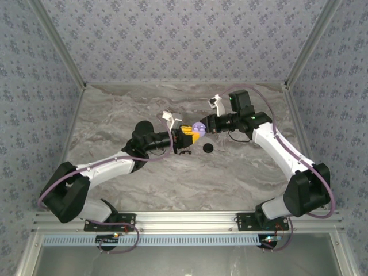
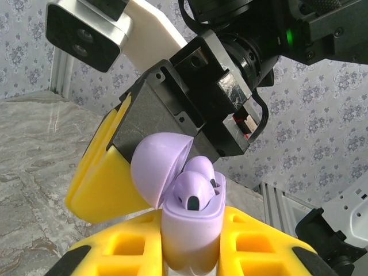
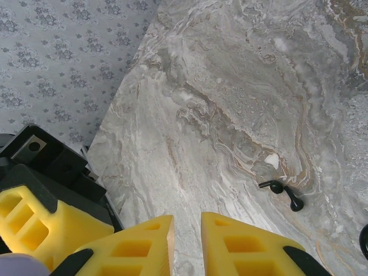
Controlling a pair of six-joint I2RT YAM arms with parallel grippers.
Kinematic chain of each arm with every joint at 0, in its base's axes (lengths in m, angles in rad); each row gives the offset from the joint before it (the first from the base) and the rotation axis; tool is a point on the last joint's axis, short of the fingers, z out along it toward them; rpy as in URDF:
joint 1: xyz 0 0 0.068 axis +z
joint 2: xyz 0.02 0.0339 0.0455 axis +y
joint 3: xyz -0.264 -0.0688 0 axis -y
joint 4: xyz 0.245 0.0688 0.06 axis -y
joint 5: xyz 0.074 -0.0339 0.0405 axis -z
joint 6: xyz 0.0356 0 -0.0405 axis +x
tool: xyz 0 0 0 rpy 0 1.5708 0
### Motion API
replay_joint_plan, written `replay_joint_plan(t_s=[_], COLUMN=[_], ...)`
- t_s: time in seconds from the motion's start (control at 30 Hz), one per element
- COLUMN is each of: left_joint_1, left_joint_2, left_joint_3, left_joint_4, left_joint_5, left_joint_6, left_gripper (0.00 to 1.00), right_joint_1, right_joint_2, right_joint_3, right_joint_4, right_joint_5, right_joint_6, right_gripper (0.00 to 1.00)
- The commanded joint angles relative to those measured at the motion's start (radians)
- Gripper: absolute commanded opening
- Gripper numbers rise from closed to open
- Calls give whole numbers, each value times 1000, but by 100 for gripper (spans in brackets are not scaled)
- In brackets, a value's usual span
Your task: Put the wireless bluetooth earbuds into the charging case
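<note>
Left wrist view: left gripper (image 2: 191,256) clamps pale-lilac plastic charging case (image 2: 190,227), lilac earbuds (image 2: 194,192) seated inside; right gripper (image 3: 187,247), fingers together, just behind raised lid (image 2: 156,162).

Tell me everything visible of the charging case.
The charging case is pale lilac, glossy like smooth plastic, small and rounded. Its hinged lid stands open. The case stands upright, clamped between the yellow fingers of the left end effector. One earbud sits in it; a second seems to lie behind.

Earbuds (image 2: 192,192) sit in the charging case (image 2: 190,227), between the left claw (image 2: 190,256) fingers.
</note>
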Motion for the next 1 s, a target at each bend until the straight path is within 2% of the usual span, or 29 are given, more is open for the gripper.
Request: replay_joint_plan(t_s=[0.0, 0.3, 0.37, 0.47, 0.53, 0.63, 0.83, 0.97], left_joint_1=[7, 20, 20, 25, 28, 40, 84, 124], left_joint_2=[15, 25, 25, 29, 38, 61, 175, 298], left_joint_3=[17, 29, 36, 61, 90, 143, 348, 503], left_joint_4=[-28, -61, -82, -152, -222, -336, -705, -874], left_joint_5=[-38, -68, -87, -145, -202, -270, -441, -437], left_joint_6=[-16, -44, -48, -59, -62, -56, -114, -123], left_gripper=[7, 7, 7, 7, 7, 7, 8, 8], right_joint_1=[6, 6, 7, 4, -3, -21, -42, -49], right_joint_2=[-47, -59, -60, -65, -72, -88, -141, -177], right_joint_3=[5, -5, 0, 7, 6, -5, -101, -157], right_joint_4=[31, 11, -14, -69, -101, -124, -134, -137], right_joint_5=[-28, 25, 82, 235, 346, 435, 468, 470], right_joint_6=[-19, -31, -35, -31, -19, 2, 14, 20], right_gripper=[20, 21, 22, 23, 24, 24, 27, 29])
